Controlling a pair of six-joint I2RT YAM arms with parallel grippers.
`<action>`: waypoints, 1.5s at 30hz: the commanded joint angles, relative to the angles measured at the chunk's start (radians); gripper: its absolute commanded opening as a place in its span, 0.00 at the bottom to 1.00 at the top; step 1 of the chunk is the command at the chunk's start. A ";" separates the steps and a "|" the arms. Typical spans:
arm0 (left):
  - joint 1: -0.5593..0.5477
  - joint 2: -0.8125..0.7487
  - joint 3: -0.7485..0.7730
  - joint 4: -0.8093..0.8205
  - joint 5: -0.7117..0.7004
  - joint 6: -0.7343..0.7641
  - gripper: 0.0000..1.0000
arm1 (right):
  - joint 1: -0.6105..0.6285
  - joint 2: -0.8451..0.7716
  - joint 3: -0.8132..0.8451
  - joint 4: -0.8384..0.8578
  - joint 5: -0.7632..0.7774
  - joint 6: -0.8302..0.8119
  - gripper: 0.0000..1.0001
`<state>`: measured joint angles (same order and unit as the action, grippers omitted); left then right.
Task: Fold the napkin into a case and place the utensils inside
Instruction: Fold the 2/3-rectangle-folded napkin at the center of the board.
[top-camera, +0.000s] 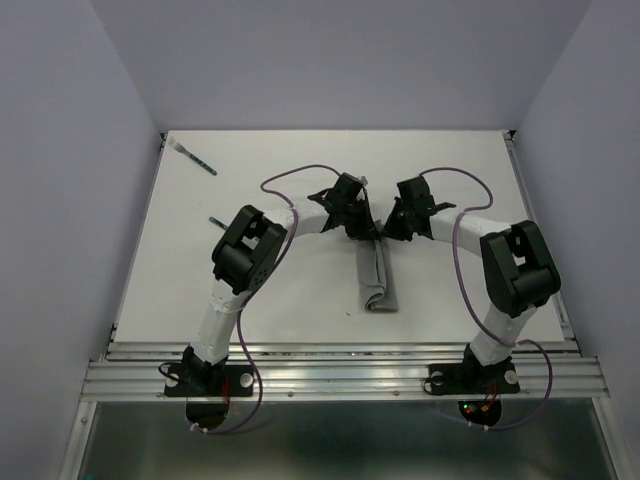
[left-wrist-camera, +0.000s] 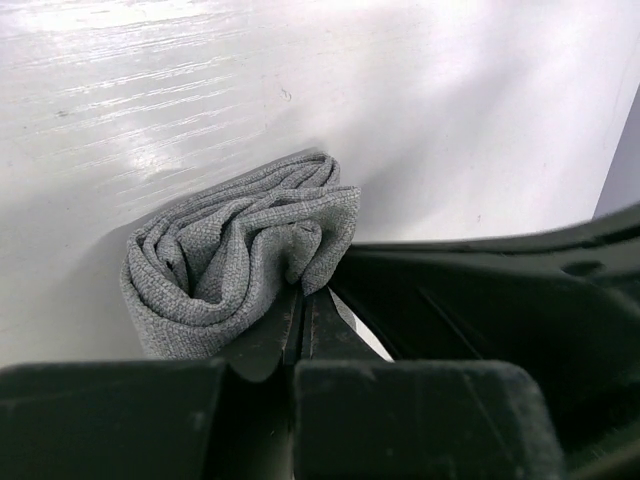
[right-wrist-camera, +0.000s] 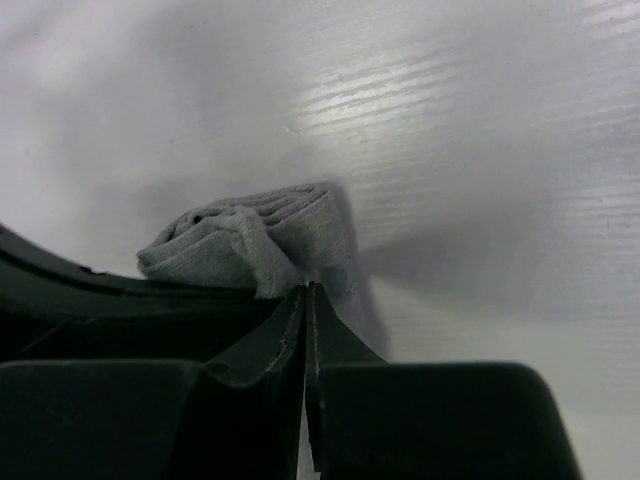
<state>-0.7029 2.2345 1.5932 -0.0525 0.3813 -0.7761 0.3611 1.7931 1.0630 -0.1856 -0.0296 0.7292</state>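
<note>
The plain grey soft cloth napkin (top-camera: 378, 280) is lying folded into a narrow layered strip. Its bunched far end is being pinched at the tips of the left gripper (left-wrist-camera: 303, 315) and right gripper (right-wrist-camera: 305, 300). 2 slim teal-handled utensils are lying well off to the left gripper's left, the farther utensil (top-camera: 195, 158) slanting and the nearer utensil (top-camera: 217, 221) partly hidden.

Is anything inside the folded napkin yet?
Only cloth layers show at the end of the napkin; its inside is covered. Two utensils lie outside it on the table: one utensil far left, another utensil mostly hidden by the left arm.
</note>
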 joint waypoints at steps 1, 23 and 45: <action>0.002 0.004 -0.036 0.008 -0.004 0.031 0.00 | 0.007 -0.101 0.002 -0.052 0.022 -0.011 0.07; 0.003 -0.027 -0.064 0.005 -0.010 0.055 0.00 | 0.007 -0.606 -0.567 0.100 -0.291 -0.037 0.39; 0.002 -0.036 -0.082 0.003 -0.041 0.037 0.00 | 0.114 -0.562 -0.741 0.181 -0.365 -0.023 0.10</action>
<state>-0.6987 2.2223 1.5440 0.0181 0.3897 -0.7605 0.4641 1.1606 0.3225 -0.0196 -0.4446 0.7513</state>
